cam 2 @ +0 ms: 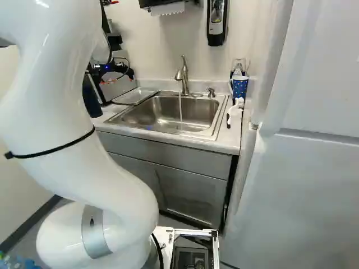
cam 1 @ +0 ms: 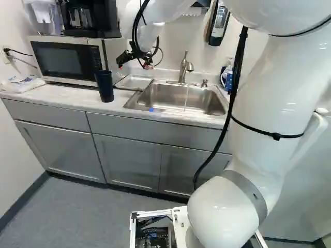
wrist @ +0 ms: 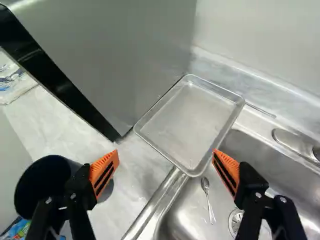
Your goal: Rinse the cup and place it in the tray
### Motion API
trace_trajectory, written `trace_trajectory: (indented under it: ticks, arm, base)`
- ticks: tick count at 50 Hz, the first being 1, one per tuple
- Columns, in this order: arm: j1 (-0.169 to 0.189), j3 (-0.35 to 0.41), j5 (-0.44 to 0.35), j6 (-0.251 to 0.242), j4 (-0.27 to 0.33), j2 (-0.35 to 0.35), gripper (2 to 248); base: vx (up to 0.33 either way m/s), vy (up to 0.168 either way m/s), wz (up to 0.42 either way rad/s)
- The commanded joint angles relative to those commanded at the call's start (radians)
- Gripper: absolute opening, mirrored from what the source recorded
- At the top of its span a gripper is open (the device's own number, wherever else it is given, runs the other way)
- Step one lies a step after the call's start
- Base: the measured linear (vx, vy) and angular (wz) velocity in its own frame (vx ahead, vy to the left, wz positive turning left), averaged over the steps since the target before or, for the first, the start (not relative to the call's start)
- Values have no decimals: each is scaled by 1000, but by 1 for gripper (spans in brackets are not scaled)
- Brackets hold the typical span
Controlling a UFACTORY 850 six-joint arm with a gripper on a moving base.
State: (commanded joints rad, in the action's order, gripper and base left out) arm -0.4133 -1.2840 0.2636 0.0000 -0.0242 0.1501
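Cup (cam 1: 105, 87): stood upright and ungripped near the counter's (cam 1: 62, 94) front edge, left of the sink. It was judged to have been left there for a clear pick-up, with its mouth up; the rinse was judged undone.
Sink (cam 2: 157, 112): was set into the counter beyond the cup's right side. A spoon (wrist: 208, 200) was seen lying in it, and would best be avoided with the cup.
Gripper (wrist: 166, 154): was held above the counter between cup and tray, its fingers spread wide with nothing between the pads (wrist: 105, 172). It was presumably kept wide so that the cup could be taken; a sideways shift to the cup was called for, as a careless one might tip it.
Tray (wrist: 187, 125): was laid flat at the sink's rear left corner, one corner over the rim, probably so that drips would fall close to the basin.
Tap (cam 2: 183, 75): was mounted behind the sink, its water (cam 2: 180, 112) running into the basin, presumably ready for the rinse.
Microwave (cam 1: 64, 59): was placed at the counter's rear, just beside the tray, so little room was left there.
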Motion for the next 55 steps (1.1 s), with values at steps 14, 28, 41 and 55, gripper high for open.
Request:
trace_trajectory:
  ticks: [14,28,41,55]
  arm:
    - [-39,-23,0,0,0,21,247]
    - [-72,-58,0,0,0,36,247]
    - [-108,-75,0,0,0,25,247]
    - [-148,-55,0,0,0,4,247]
  base:
    - [0,0,0]
    - [0,0,0]
    - [0,0,0]
    - [0,0,0]
